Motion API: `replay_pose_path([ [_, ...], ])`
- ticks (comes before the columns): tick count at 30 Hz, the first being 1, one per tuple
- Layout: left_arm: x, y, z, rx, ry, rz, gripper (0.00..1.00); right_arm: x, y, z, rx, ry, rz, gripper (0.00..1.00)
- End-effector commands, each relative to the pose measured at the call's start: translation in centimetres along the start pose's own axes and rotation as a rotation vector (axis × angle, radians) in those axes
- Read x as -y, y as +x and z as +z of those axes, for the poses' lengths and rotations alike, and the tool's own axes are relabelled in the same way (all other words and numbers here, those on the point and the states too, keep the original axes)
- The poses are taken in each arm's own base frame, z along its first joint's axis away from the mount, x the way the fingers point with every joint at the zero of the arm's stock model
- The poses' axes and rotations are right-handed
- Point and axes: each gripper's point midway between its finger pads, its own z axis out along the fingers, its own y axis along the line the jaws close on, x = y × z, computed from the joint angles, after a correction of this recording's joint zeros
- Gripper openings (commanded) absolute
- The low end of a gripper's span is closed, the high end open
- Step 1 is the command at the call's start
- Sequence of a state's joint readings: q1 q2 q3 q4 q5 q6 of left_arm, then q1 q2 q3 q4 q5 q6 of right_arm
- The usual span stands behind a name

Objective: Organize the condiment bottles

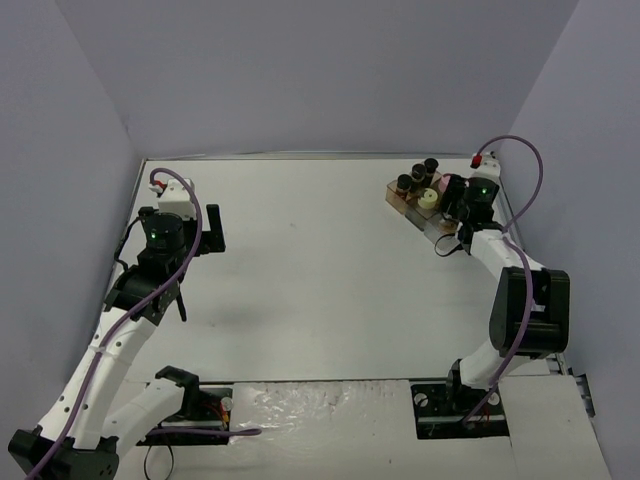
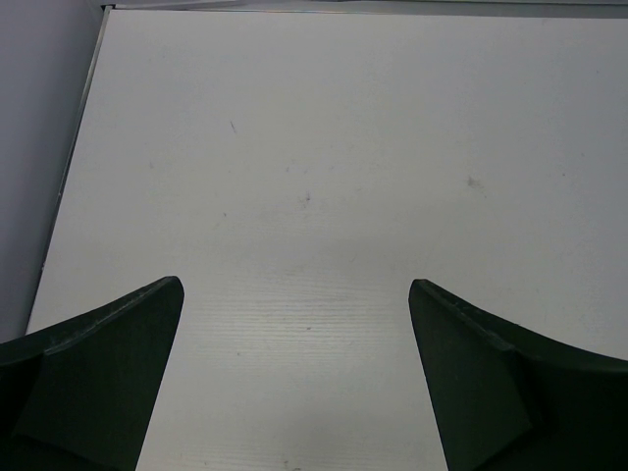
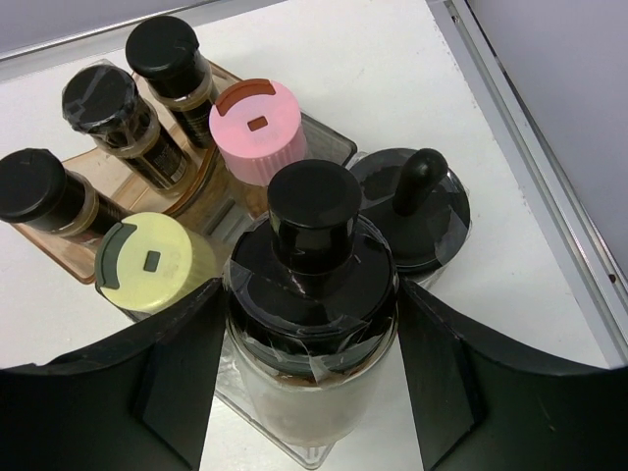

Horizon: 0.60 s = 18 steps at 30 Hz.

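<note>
Condiment bottles (image 3: 257,130) crowd rack (image 3: 59,247) beside jar (image 3: 314,257) clasped in right tool (image 3: 309,296).

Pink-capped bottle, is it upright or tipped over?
Upright: the pink-capped bottle stands in the rack, cap up, like the bottles around it.

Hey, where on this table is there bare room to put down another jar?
The wide middle of the table, between the left gripper and the rack, lies bare. The far right corner is crowded: spice jars packed on the rack, right gripper closed around a black-lidded jar.
</note>
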<state>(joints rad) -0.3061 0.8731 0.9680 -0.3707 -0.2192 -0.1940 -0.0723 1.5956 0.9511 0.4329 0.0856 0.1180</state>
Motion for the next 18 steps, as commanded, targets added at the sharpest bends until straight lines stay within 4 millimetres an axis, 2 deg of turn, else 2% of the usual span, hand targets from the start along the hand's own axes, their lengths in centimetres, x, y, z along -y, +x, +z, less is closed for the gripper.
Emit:
replay_pose_path([
  [1, -0.1, -1.6, 0.0, 0.055, -0.009, -0.008, 0.97, -0.8, -4.7, -1.8, 0.197, -0.047, 0.024, 0.01],
  [6, -0.1, -1.6, 0.0, 0.057, -0.008, -0.009, 0.97, -0.1, -5.6, -3.0, 0.293, -0.032, 0.01, 0.0],
  [13, -0.2, -1.7, -0.1, 0.063, -0.009, -0.01, 0.97, -0.3, -6.1, -3.9, 0.372, -0.059, -0.003, 0.0],
  [18, -0.1, -1.6, -0.1, 0.06, -0.007, -0.008, 0.97, -0.5, -7.4, -4.5, 0.444, -0.067, 0.002, 0.0],
])
